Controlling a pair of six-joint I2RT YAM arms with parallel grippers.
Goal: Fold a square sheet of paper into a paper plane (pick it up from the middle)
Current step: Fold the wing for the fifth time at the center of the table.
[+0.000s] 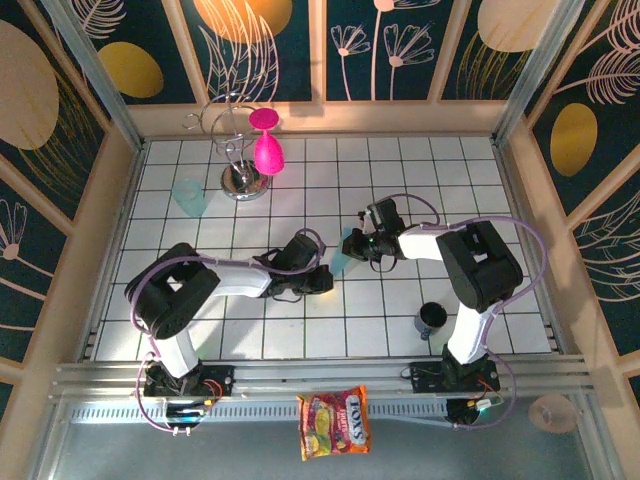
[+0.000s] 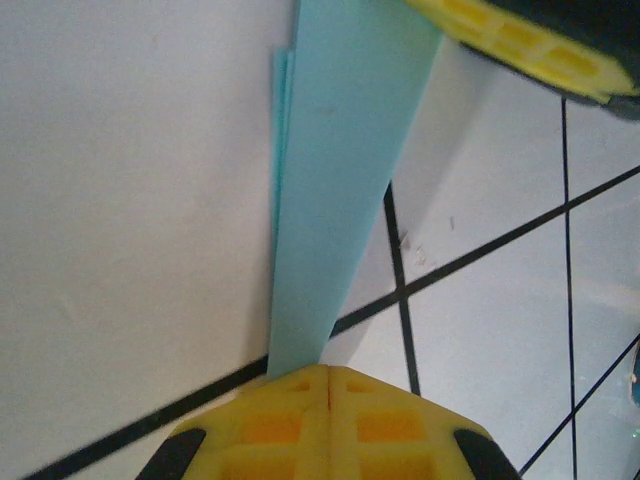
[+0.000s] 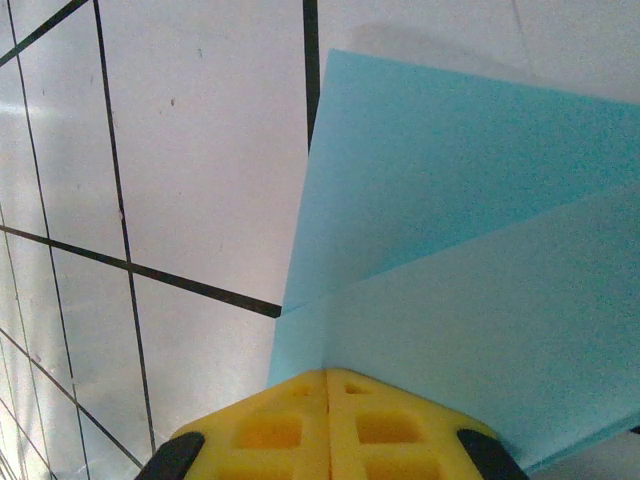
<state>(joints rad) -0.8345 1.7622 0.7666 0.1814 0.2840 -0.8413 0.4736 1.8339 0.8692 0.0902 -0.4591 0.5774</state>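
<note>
white gridded table [image 1: 300, 340]. at its back left stand a teal cup [image 1: 190, 196] and, just beside it, a chrome stand [image 1: 240, 185]. near the front right sits a dark cup [image 1: 432, 318].

Both arms bend at the elbow and reach inward toward each other, wrists low. The left gripper [image 1: 328, 272] sits just left of the paper [image 1: 341, 258], its jaws pressed together on the paper's narrow end. The right gripper [image 1: 354, 245] clamps the paper from the right.
</note>
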